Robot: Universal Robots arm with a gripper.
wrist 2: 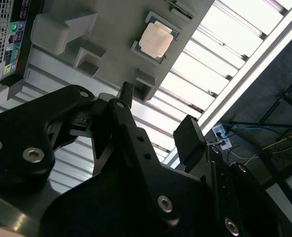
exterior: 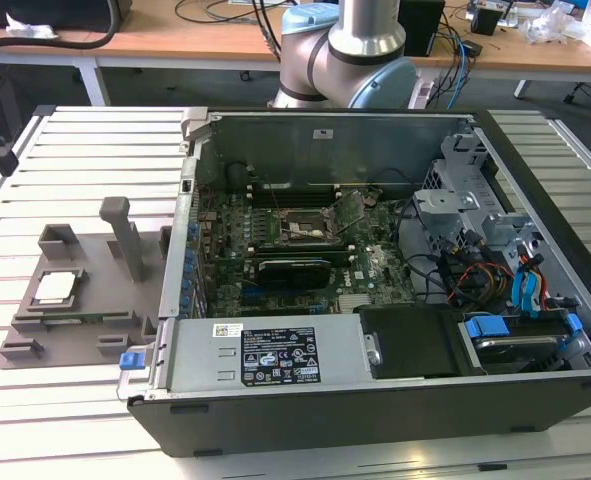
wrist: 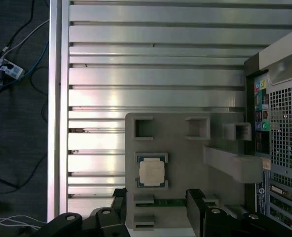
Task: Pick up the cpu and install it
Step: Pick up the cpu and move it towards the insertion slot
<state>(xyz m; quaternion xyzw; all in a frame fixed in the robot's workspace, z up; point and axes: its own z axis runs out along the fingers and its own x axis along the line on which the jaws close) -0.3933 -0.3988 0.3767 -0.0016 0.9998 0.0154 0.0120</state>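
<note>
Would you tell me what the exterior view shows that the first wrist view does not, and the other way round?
The exterior view adds the open case's motherboard with its socket, and the arm beyond the case. The first wrist view adds the open, empty hand near the grey tray, the case's rear ports and a power strip on the floor. Both share the cpu lying in that tray on the slatted table.

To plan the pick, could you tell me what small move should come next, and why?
Probably centre the gripper over the cpu: in the first wrist view the open jaws sit off to one side of it, and it lies untouched in the grey tray.
</note>
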